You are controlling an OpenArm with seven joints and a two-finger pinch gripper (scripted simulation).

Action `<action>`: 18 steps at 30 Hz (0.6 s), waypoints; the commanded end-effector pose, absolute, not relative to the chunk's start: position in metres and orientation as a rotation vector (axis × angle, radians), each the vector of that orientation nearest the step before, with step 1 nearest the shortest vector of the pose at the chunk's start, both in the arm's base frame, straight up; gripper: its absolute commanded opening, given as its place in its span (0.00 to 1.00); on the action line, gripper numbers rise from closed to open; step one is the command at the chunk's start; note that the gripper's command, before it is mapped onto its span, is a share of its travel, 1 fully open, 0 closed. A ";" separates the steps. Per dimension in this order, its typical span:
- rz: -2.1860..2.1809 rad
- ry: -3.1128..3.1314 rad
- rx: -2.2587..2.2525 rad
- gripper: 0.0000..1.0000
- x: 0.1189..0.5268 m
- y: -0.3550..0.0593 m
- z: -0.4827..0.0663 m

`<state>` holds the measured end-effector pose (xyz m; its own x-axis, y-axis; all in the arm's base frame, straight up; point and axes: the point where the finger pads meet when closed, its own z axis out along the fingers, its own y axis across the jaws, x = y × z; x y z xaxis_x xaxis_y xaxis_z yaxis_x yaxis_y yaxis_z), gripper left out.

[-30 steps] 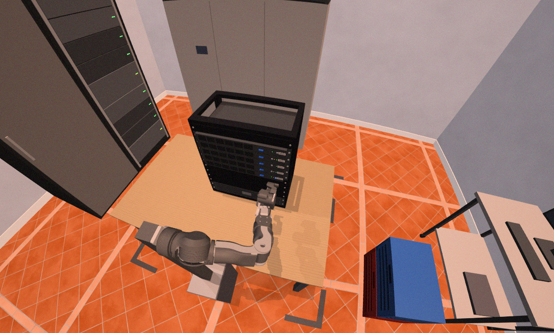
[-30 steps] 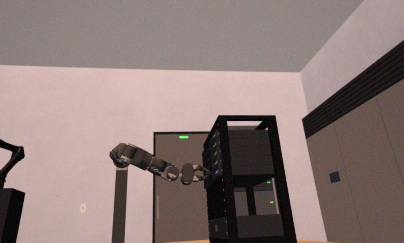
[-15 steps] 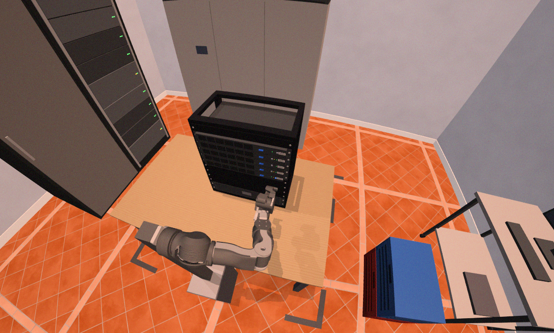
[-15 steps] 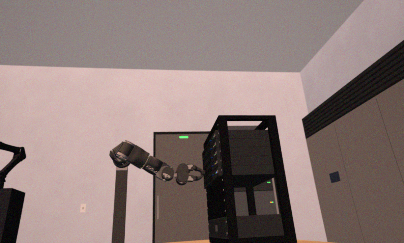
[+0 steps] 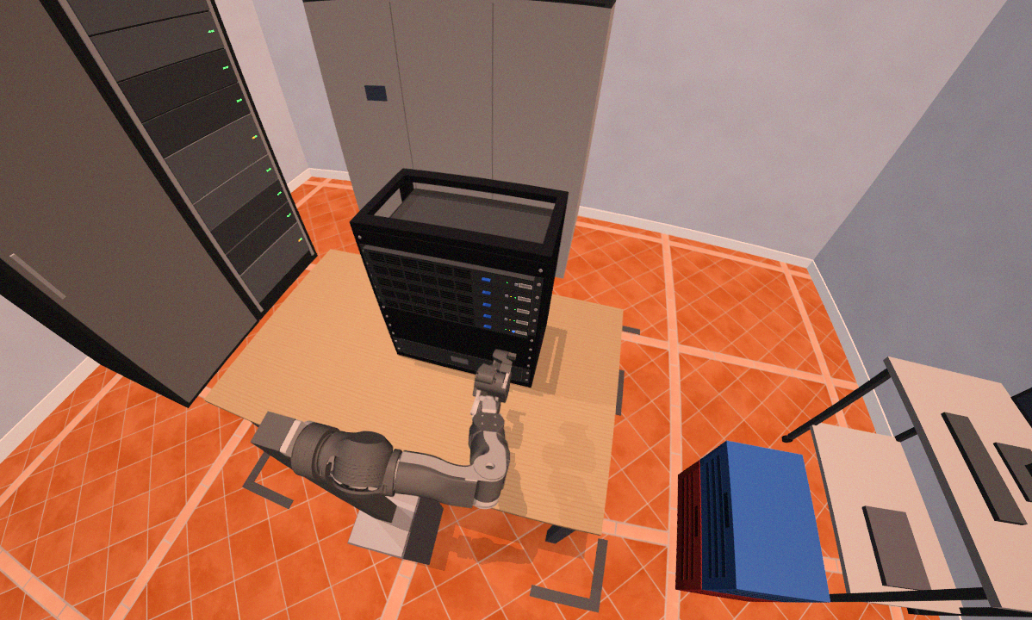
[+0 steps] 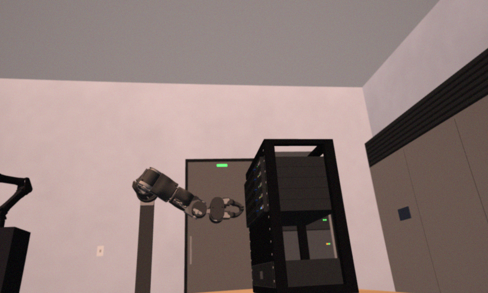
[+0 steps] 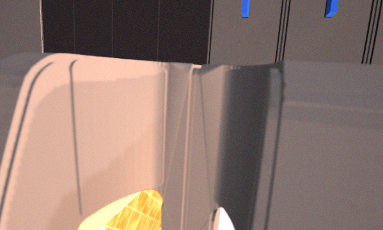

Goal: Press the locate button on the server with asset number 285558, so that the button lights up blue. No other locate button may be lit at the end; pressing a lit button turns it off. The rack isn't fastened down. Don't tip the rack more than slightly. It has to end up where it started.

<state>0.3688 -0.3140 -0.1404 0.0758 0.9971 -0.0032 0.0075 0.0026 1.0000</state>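
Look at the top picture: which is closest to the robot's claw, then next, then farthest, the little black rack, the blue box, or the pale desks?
1. The little black rack, right in front of the shut gripper.
2. The blue box, on the floor off to the picture's right.
3. The pale desks, past the box at the picture's right edge.

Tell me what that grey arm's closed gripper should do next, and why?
Probably keep backing gently away from the rack, having already been at the server fronts: the shut grey gripper hangs just short of the black server rack. Labels are unreadable.

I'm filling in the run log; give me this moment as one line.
pincer: shut, empty | position: just off rack front, no contact seen | rack: upright on table | target button: cannot tell
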 end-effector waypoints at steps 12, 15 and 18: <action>1.147 1.149 1.241 0.00 0.365 -0.315 -0.138; 1.147 1.149 1.241 0.00 0.362 -0.315 -0.138; 1.147 1.149 1.241 0.00 0.358 -0.315 -0.138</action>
<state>0.3582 -0.3131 -0.1403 0.0751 0.9972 -0.0039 0.0089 0.0033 1.0000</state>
